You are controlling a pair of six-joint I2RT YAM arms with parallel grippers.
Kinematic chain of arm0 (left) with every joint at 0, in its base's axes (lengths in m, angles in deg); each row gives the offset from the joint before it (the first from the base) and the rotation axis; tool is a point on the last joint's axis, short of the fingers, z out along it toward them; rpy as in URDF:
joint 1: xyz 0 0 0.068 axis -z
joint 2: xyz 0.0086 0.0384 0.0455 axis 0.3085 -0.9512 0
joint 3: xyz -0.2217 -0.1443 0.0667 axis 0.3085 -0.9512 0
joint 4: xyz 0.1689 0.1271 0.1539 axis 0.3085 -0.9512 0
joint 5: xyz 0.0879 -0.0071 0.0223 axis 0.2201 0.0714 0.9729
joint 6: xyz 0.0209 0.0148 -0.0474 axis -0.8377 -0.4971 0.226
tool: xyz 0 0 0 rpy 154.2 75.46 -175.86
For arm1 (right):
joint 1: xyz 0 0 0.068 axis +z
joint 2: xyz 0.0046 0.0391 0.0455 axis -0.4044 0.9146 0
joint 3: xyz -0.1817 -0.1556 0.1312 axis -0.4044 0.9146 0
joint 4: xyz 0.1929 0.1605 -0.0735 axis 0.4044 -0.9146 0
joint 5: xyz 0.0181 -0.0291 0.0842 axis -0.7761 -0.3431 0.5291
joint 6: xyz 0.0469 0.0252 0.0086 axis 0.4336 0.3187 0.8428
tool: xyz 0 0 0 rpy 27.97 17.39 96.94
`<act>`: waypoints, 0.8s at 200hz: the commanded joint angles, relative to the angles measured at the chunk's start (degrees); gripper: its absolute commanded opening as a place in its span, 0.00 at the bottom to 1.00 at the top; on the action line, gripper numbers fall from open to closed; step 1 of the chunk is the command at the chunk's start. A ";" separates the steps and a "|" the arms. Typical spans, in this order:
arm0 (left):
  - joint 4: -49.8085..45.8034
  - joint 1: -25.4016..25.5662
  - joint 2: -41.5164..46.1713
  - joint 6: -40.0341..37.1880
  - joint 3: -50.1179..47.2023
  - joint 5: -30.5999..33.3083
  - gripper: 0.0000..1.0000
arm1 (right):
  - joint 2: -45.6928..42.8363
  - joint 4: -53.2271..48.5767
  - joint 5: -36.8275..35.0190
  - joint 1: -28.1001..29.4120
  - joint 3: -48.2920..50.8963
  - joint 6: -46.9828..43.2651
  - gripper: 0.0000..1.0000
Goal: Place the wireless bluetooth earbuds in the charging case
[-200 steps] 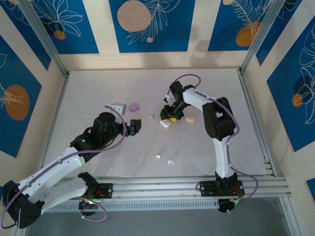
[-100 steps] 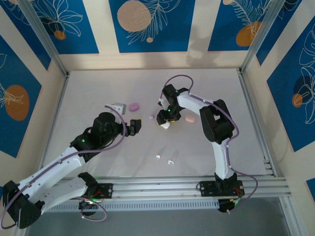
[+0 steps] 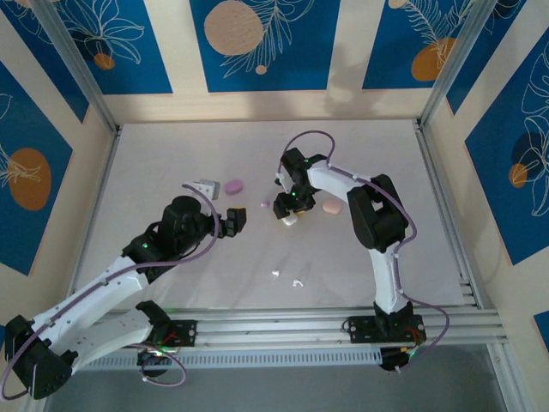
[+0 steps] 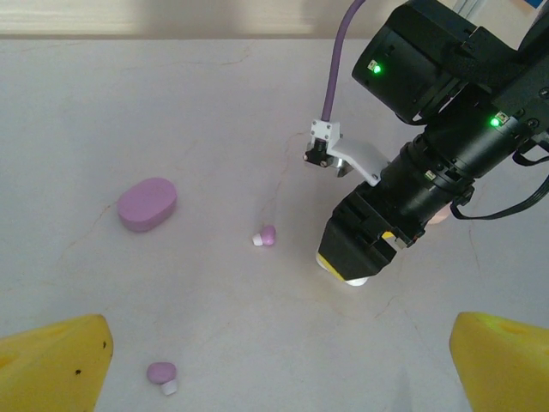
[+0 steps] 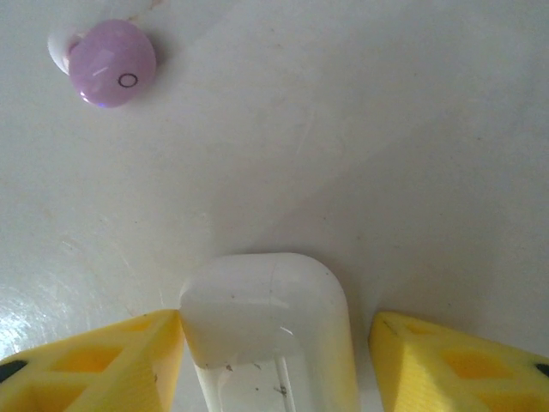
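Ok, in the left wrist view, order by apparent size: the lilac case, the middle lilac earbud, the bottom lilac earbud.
1. lilac case
2-3. bottom lilac earbud, then middle lilac earbud: look alike; the bottom one sits nearer the camera, so it appears larger.

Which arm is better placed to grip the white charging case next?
Right. The right gripper straddles the white charging case, a finger on each side; the left gripper hovers open, apart from it.

Left arm (image 3: 129,266) stretched forward, left pincer (image 3: 237,221) spread wide, right arm (image 3: 377,223) folded inward, right pincer (image 3: 289,216) angled down, jaws parted
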 commanded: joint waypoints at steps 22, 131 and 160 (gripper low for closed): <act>0.04 -0.82 0.41 0.39 0.38 -0.39 1.00 | -3.07 -0.22 -6.37 2.01 3.99 -1.58 0.61; -0.23 -1.01 0.17 1.83 0.87 -0.32 1.00 | -8.54 6.20 -8.19 4.58 10.36 -5.34 0.49; -0.14 -1.51 0.06 3.06 1.11 -1.69 1.00 | -16.49 10.77 -4.82 4.68 14.98 -4.10 0.46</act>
